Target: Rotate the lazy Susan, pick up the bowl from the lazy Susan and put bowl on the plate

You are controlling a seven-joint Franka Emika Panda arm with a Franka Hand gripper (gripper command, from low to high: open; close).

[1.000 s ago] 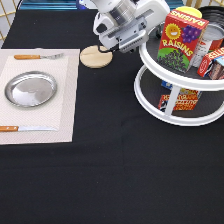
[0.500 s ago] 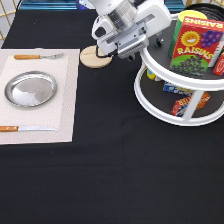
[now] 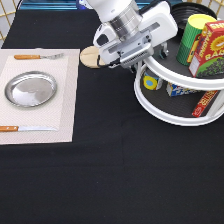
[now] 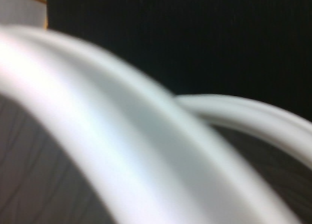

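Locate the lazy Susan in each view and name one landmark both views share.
Exterior view: the lazy Susan sits at the exterior view's right, upper half, with the gripper at its upper rim.
Wrist view: the lazy Susan fills most of the picture as two curved white rims seen close up.
Shared landmark: the black tablecloth.

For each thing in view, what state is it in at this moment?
Plate: empty, on the placemat.
Bowl: on the lazy Susan's top tier, mostly hidden.
Lazy Susan: both tiers loaded with boxes and cans.
End effector: at the turntable's left rim, holding nothing visible.
Fork and knife: flat beside the plate.
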